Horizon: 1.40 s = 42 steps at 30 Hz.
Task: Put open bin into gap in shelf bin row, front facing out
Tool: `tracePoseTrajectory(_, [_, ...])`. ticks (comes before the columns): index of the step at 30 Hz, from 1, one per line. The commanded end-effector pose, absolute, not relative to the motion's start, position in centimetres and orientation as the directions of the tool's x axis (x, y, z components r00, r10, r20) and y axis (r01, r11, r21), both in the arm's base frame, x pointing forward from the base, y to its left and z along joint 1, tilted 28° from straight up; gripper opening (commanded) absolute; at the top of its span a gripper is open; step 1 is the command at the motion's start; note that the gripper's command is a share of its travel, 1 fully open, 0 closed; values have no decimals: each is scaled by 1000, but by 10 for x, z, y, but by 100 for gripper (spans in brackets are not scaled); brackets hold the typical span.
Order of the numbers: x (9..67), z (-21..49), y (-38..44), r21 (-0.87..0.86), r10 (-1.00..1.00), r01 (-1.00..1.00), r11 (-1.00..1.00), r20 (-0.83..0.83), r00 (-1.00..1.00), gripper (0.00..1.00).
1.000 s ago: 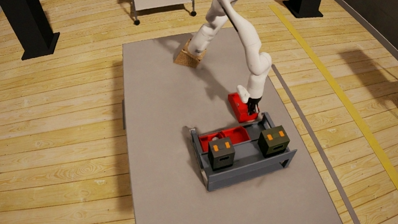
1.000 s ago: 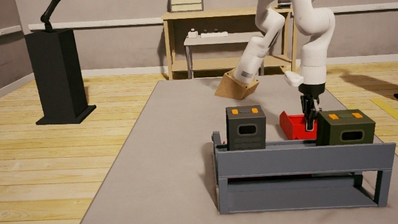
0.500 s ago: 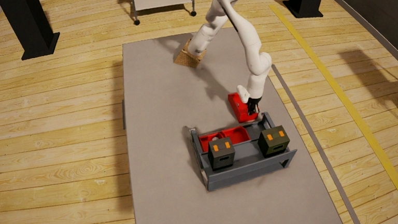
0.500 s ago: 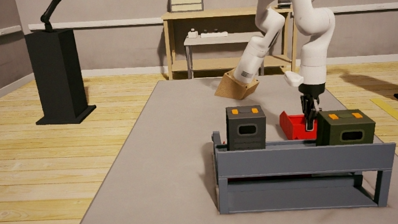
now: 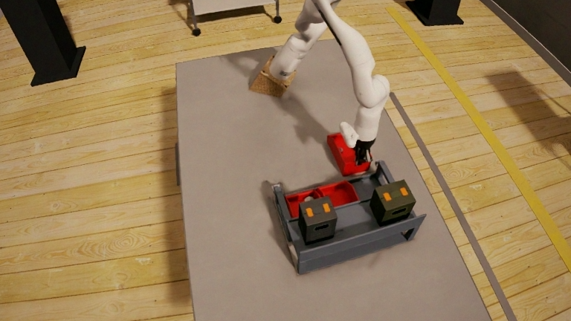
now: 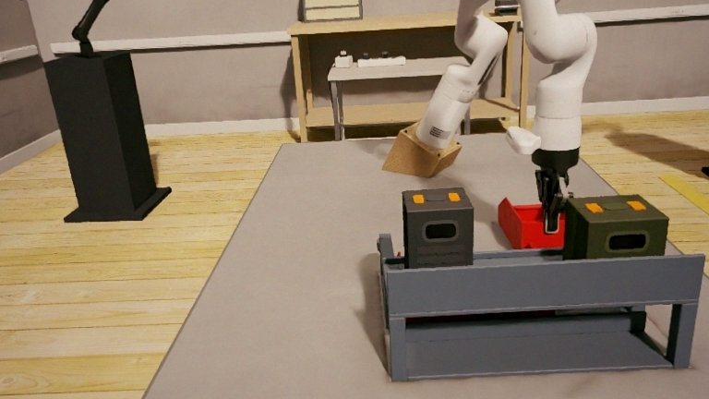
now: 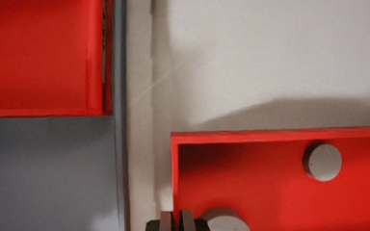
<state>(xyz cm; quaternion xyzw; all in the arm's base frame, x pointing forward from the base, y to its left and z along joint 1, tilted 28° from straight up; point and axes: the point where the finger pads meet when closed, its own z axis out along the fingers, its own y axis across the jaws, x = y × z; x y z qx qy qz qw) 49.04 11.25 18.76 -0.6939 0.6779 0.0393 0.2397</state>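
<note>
"Where was the open red plastic bin [image 5: 341, 154] [image 6: 529, 224] [image 7: 270, 188]?"

"On the grey table [image 5: 231, 132] [image 6: 308, 190] [image 7: 270, 53], just beside the blue-grey shelf [image 5: 362, 254] [image 6: 544, 287] [image 7: 121, 159], outside its gap."

"And the black two-fingered gripper [image 5: 362, 160] [image 6: 552, 228] [image 7: 176, 222]?"

"It pointed down, its fingers clamped on the bin's thin end wall."

"Any parts inside?"

"Two round grey pieces showed: one whole disc [image 7: 325, 162], one partly cut off [image 7: 225, 223] near the fingers."
</note>
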Motion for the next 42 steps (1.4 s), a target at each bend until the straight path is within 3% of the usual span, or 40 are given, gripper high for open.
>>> tracePoseTrajectory(1, [491, 188, 112, -281, -922, -959, 34, -379, 78, 10])
tracePoseTrajectory(42, [489, 195, 109, -281, -922, -959, 34, -379, 78, 10])
